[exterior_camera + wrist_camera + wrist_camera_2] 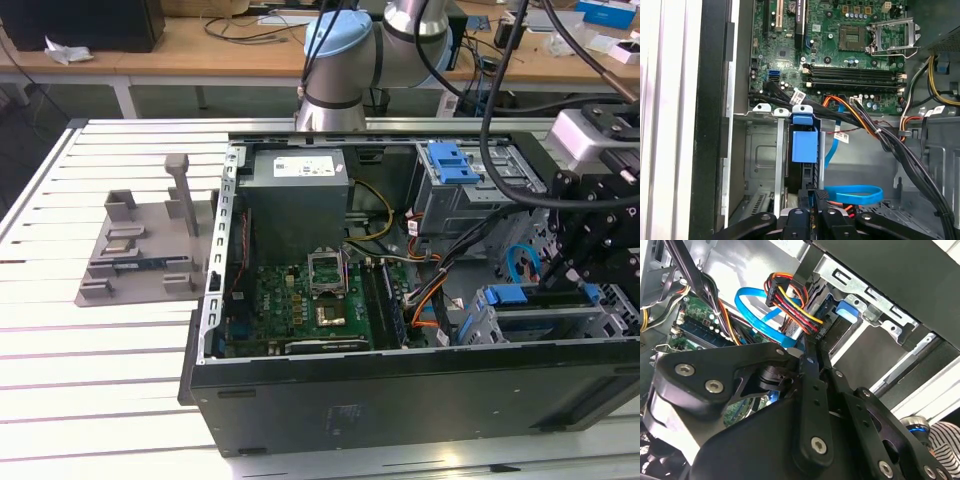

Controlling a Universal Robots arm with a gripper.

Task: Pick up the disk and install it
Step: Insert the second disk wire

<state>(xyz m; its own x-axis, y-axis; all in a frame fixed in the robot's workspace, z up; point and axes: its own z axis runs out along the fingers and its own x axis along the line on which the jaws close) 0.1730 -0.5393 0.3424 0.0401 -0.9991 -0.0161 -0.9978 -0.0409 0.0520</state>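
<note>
An open computer case lies on its side on a slatted white table, its motherboard and a grey power supply exposed. The arm's black gripper hangs over the case's drive bays at the exterior view's right, just above a blue-framed drive slot. In the first wrist view the disk sits upright in a narrow metal bay, its blue carrier bracket and blue tab showing at the bay's mouth, with silver bay walls beside it. The gripper is right at the disk's outer edge, its fingers drawn close together there, though whether they actually pinch the disk or merely touch it cannot be told (the contact is hidden by the gripper's own body). A looped blue data cable lies just beside the gripper, and bundled black cables run across the case floor near the bay. In the second wrist view the gripper's black linkage fills the foreground, with a red, yellow and black power connector and the blue cable close ahead of it. A grey fixture stands on the table, well apart from the case.
</note>
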